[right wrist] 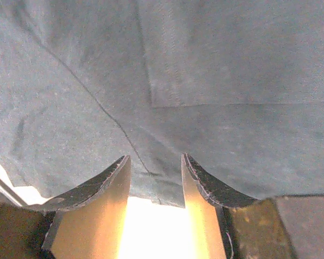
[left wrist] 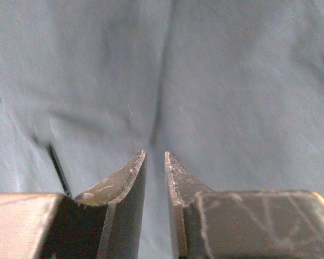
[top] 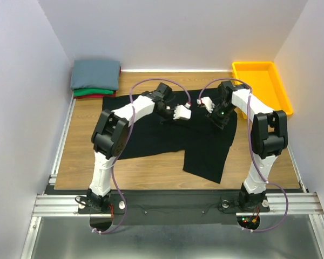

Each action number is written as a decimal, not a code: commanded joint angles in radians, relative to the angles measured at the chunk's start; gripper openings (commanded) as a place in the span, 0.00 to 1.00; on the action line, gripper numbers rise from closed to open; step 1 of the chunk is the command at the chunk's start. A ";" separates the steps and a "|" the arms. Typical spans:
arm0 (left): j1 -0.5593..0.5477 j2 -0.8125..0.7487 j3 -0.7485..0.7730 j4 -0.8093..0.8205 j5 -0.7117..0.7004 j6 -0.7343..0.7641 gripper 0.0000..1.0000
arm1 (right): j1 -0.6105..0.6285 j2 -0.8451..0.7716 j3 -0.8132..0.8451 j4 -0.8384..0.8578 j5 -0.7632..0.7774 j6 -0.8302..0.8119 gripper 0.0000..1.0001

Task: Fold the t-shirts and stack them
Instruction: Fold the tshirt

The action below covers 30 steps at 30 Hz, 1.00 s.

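A large black t-shirt lies spread on the wooden table. My left gripper is over its far middle. In the left wrist view the fingers stand almost together, and a crease of the cloth runs straight into the narrow gap. My right gripper is beside it, to the right. Its jaws stand apart in the right wrist view, with the shirt's edge lying between the fingers. A folded stack sits at the far left: slate grey-blue tee on top, green and red beneath.
A yellow plastic bin stands at the far right. White walls close in the table on three sides. A metal rail runs along the near edge by the arm bases. Bare wood shows left of the shirt.
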 commanded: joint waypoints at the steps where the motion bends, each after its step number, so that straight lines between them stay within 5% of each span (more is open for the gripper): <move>1: 0.081 -0.182 -0.063 -0.035 0.074 -0.080 0.32 | -0.008 -0.021 0.112 -0.011 -0.013 0.055 0.48; 10: 0.417 -0.312 -0.295 0.112 0.046 -0.465 0.32 | -0.010 0.174 0.253 0.074 0.048 0.230 0.46; 21: 0.638 -0.256 -0.401 0.037 -0.046 -0.419 0.22 | -0.009 0.167 0.056 0.112 0.058 0.239 0.44; 30: 0.701 -0.078 -0.251 0.012 -0.129 -0.409 0.15 | 0.002 0.114 -0.061 0.127 0.026 0.276 0.45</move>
